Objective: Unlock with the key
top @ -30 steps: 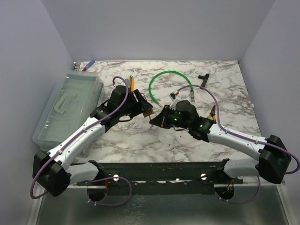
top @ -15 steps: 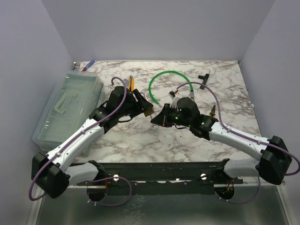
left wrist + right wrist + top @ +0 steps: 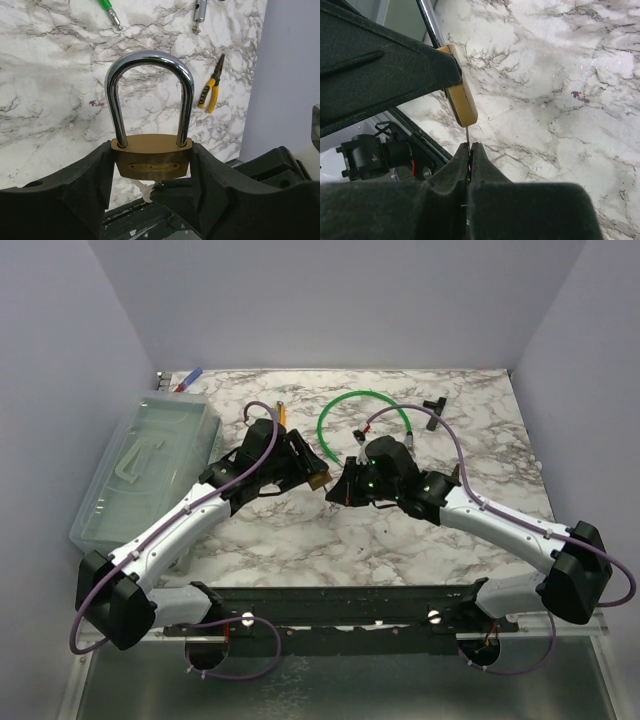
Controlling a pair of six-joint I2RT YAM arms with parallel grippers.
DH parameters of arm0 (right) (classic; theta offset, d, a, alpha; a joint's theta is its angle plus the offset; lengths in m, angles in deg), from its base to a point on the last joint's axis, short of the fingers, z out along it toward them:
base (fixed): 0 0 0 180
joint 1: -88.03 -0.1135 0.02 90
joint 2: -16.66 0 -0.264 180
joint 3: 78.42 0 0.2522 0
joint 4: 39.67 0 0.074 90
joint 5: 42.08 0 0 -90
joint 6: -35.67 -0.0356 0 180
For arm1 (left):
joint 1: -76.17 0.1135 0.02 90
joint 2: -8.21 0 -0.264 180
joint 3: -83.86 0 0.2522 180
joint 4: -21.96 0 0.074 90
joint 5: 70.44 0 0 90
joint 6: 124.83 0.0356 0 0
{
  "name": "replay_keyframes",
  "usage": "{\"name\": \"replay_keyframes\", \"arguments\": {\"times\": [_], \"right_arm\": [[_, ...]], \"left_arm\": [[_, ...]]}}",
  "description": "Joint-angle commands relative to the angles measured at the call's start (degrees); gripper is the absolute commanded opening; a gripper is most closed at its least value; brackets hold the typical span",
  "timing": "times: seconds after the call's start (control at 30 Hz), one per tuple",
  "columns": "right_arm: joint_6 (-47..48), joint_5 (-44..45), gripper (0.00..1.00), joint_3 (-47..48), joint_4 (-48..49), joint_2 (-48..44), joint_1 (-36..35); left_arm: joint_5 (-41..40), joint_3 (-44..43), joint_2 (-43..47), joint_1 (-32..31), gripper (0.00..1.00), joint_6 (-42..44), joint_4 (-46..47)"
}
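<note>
My left gripper (image 3: 151,162) is shut on the brass padlock (image 3: 151,161), gripping its body from both sides; the chrome shackle (image 3: 149,65) stands closed above it. In the top view the padlock (image 3: 316,477) is held above the table's middle. My right gripper (image 3: 469,146) is shut on the thin silvery key (image 3: 467,135), whose blade meets the padlock's bottom (image 3: 461,106). In the left wrist view the key (image 3: 145,189) shows under the lock body, pinched by the right fingers (image 3: 172,192). In the top view the right gripper (image 3: 335,491) sits right beside the padlock.
A green cable loop (image 3: 361,418), a black T-shaped tool (image 3: 433,403) and a metal cylinder (image 3: 408,438) lie at the back. Yellow pliers (image 3: 212,90) lie to the right. A clear plastic box (image 3: 148,470) stands at the left.
My right gripper has hardly moved, with the key still at the padlock's bottom. The left gripper holding the padlock has shifted only slightly.
</note>
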Motion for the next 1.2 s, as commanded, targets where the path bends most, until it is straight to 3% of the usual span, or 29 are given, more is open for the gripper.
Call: {"name": "replay_keyframes", "arguments": {"times": [0.0,0.53,1.17], "right_arm": [[2.03,-0.71,0.01,1.80,-0.09,0.76,0.61],[-3.24,-6.58,0.01,-3.17,1.60,-2.00,0.61],[-5.69,-5.62,0.01,-0.97,7.12,3.82,0.61]], "left_arm": [[2.54,-2.32,-0.05,-0.54,0.00,-0.60,-1.74],[11.17,-4.02,-2.16,7.53,0.00,-2.16,-2.07],[13.02,-3.28,-0.80,7.62,0.00,-3.70,-2.00]]}}
